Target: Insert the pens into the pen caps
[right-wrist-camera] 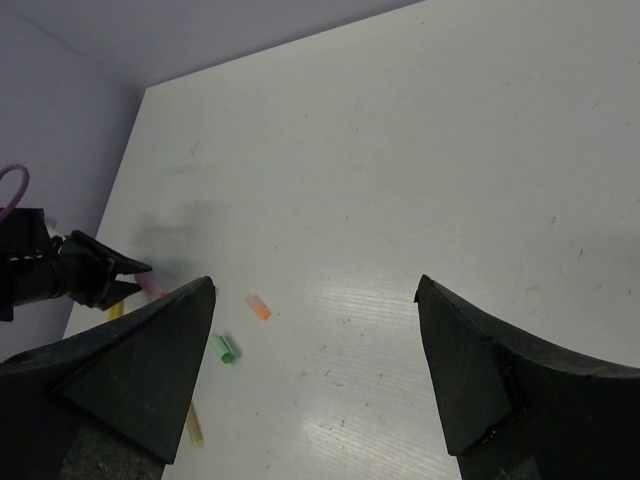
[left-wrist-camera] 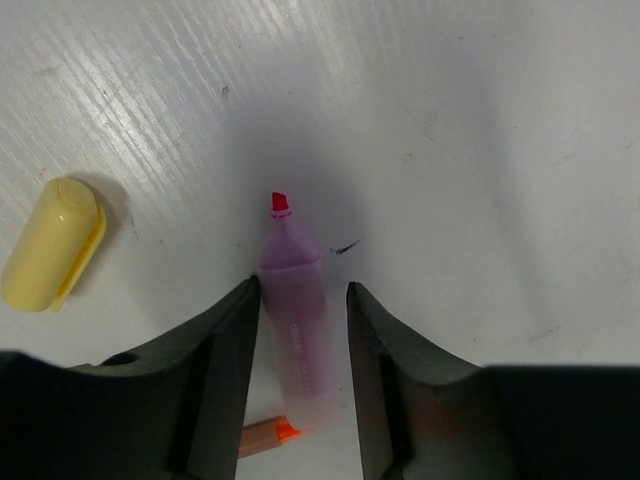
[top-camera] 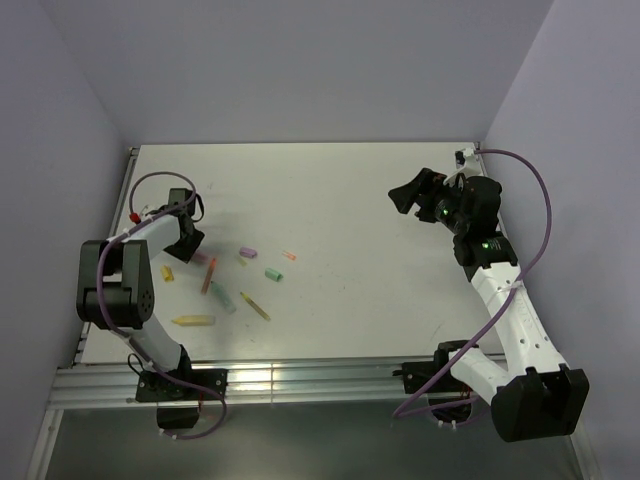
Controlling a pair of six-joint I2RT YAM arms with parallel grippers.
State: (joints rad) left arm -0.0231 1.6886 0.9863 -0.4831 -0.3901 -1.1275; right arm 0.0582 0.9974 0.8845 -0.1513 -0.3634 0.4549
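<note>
My left gripper (left-wrist-camera: 303,290) is open and low over the table, its jaws either side of the pink-purple pen (left-wrist-camera: 297,330), which lies flat with its red tip pointing away. The left jaw touches the pen; a gap remains on the right. A yellow cap (left-wrist-camera: 50,255) lies to the left. The orange-red pen (top-camera: 209,275), mint green pen (top-camera: 222,298), olive-yellow pen (top-camera: 255,306) and yellow pen (top-camera: 193,321) lie loose. The purple cap (top-camera: 248,253), orange cap (top-camera: 290,255) and green cap (top-camera: 273,274) lie nearby. My right gripper (top-camera: 408,195) is open, empty and raised.
The white table (top-camera: 350,300) is walled at the back and sides. The orange-red pen's tip (left-wrist-camera: 265,435) lies just behind the purple pen between my left jaws. The left arm's purple cable (top-camera: 150,185) loops over the table's left edge.
</note>
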